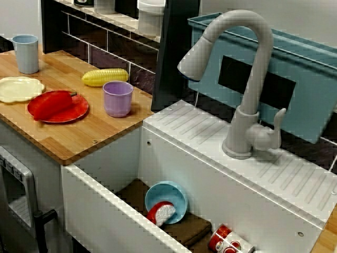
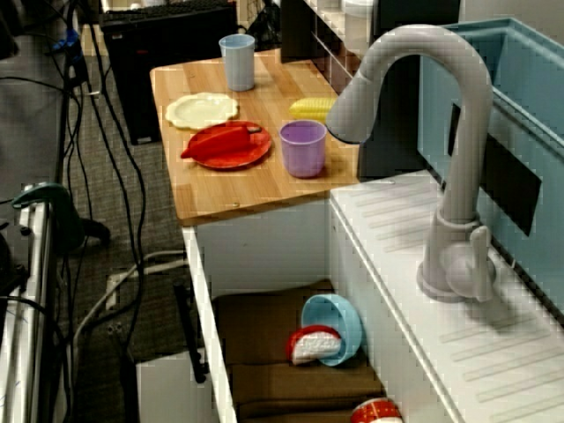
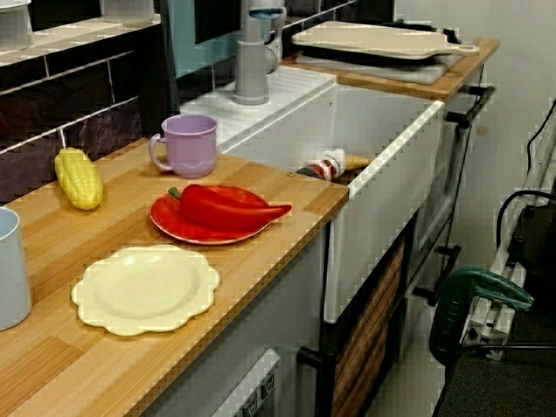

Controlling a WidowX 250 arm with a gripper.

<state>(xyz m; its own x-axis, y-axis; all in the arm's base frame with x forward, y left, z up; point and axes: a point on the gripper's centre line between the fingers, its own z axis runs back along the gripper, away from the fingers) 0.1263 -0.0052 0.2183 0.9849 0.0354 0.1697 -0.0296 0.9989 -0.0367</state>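
Beside the sink (image 1: 174, 158), on the wooden counter (image 1: 79, 134) that butts against it, you have the red plate (image 1: 79, 112) with the red pepper (image 1: 51, 104) lying across it, at rest, with nothing touching it. Between that plate and the sink stands a purple mug (image 1: 117, 98). No view shows the gripper, so you cannot tell how far its jaws are parted or whether they hold anything.
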